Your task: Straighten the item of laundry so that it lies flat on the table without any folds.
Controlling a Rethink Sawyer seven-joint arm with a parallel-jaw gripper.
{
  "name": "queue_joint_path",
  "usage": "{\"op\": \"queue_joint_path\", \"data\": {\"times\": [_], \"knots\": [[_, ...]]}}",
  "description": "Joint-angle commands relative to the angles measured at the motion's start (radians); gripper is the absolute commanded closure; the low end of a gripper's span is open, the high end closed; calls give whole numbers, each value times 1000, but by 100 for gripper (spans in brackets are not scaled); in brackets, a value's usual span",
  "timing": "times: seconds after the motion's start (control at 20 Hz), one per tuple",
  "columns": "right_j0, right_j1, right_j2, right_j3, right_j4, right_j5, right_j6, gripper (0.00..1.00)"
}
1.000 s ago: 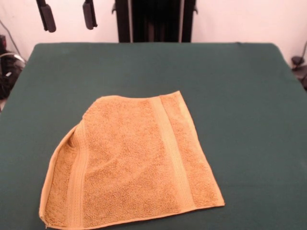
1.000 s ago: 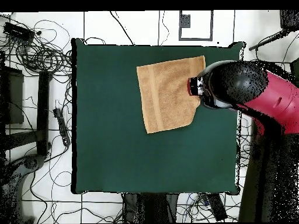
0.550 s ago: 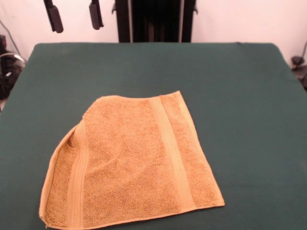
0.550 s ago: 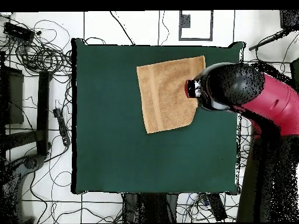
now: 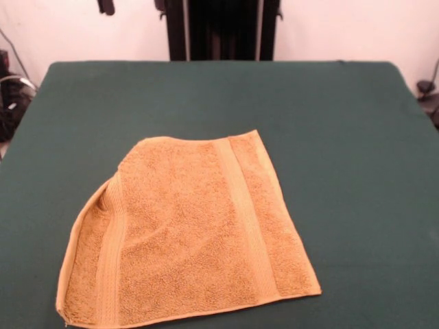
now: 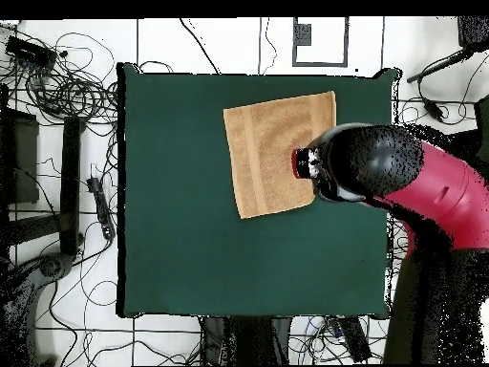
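A golden-orange towel (image 5: pixel 185 233) is lying on the dark green table (image 5: pixel 343 137), close to one long edge and toward a corner. One towel corner is folded under, leaving a slanted edge beside a ribbed band. The red and black arm (image 6: pixel 401 182) is hanging over that side of the towel. Only the gripper's (image 5: pixel 105 6) tip is showing; it is spread wide.
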Motion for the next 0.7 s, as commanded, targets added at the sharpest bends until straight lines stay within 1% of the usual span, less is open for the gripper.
{"op": "queue_joint_path", "data": {"times": [0.05, 0.55, 0.7], "knots": [[40, -32, 8, 240, 53, -73, 232, 0], [47, -15, 0, 214, 57, -62, 234, 0], [44, -7, 4, 225, 57, -92, 224, 0]]}}
